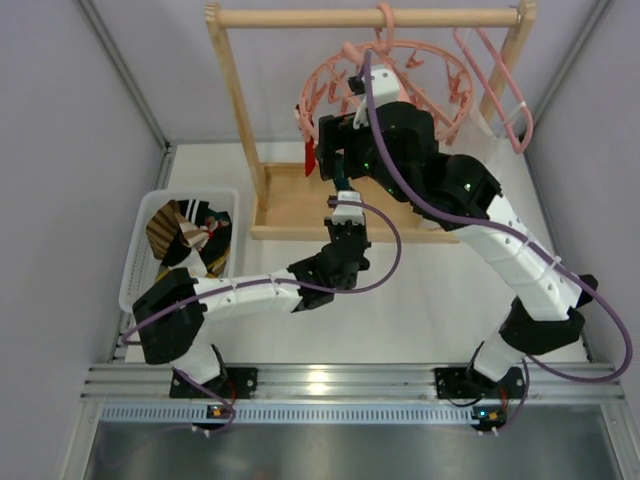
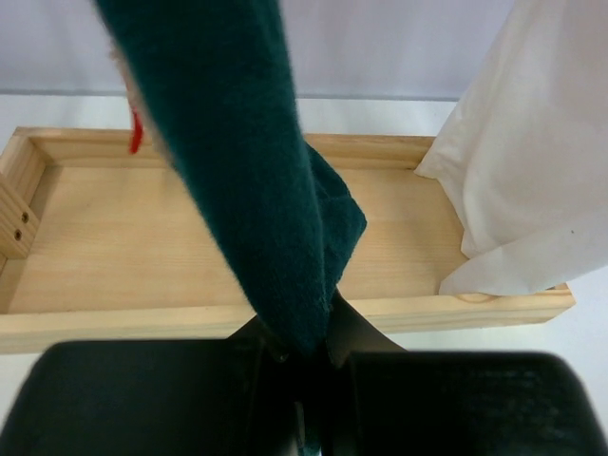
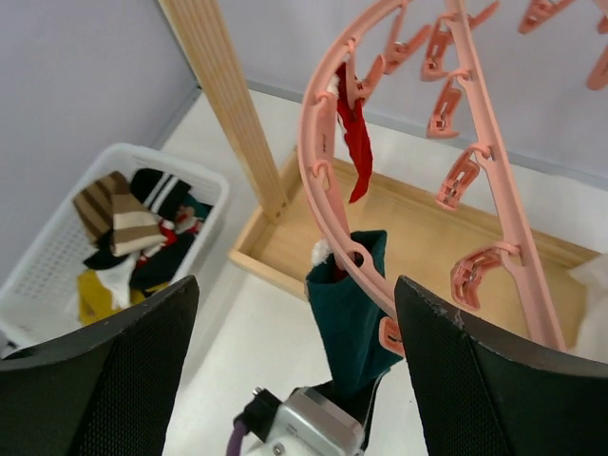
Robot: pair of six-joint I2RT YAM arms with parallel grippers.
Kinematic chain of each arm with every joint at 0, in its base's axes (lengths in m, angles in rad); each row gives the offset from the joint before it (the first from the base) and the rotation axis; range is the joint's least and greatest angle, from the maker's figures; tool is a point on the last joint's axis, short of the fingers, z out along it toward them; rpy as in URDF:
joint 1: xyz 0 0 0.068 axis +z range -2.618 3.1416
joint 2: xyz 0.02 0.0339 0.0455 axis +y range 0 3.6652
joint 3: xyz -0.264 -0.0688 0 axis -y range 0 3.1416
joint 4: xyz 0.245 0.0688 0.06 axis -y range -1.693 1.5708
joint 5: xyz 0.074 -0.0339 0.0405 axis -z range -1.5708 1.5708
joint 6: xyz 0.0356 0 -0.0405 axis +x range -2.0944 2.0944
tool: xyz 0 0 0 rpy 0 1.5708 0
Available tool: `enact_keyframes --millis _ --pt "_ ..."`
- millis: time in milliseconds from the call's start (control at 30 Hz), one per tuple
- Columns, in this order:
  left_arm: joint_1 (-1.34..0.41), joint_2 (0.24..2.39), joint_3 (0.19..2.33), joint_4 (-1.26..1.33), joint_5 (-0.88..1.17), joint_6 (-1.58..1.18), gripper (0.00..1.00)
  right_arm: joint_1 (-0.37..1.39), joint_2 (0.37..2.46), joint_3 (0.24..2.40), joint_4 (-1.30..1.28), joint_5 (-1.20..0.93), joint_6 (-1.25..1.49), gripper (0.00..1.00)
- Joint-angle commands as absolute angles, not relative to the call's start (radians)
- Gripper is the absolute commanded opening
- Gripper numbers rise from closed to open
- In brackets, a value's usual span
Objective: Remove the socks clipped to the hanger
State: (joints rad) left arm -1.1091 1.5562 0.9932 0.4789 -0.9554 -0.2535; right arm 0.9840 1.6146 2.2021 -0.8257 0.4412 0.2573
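The round pink ring hanger [image 1: 440, 75] hangs from the wooden rack's bar. A dark teal sock [image 3: 351, 304] is still clipped to its ring [image 3: 323, 180], and a red sock [image 3: 356, 142] hangs from a clip farther along. My left gripper [image 2: 309, 356] is shut on the lower end of the teal sock [image 2: 256, 190], pulling it taut from below; it also shows in the right wrist view [image 3: 366, 404]. My right gripper [image 3: 296, 285] is open, its jaws wide on either side of the ring above the teal sock, touching nothing.
The wooden rack's tray base [image 2: 190, 247] lies right under the socks, with its post [image 3: 223, 95] to the left. A large white garment [image 2: 532, 161] hangs at the right. A white basket [image 1: 135, 250] with several socks stands at the left. A plain pink hanger [image 1: 505, 90] hangs at the right.
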Motion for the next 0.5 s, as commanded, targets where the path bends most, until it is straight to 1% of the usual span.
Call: enact_keyframes --millis 0,233,467 --pt "-1.134 1.612 1.087 0.554 -1.019 -0.143 0.0 1.034 1.641 2.247 -0.911 0.636 0.207 0.8" --pt "-1.141 1.663 1.146 0.557 -1.025 -0.074 0.0 1.107 1.738 2.348 -0.979 0.758 0.126 0.78" --pt "-1.141 1.692 1.167 0.555 -1.028 -0.052 0.0 1.124 1.818 2.353 -0.965 0.831 0.057 0.77"
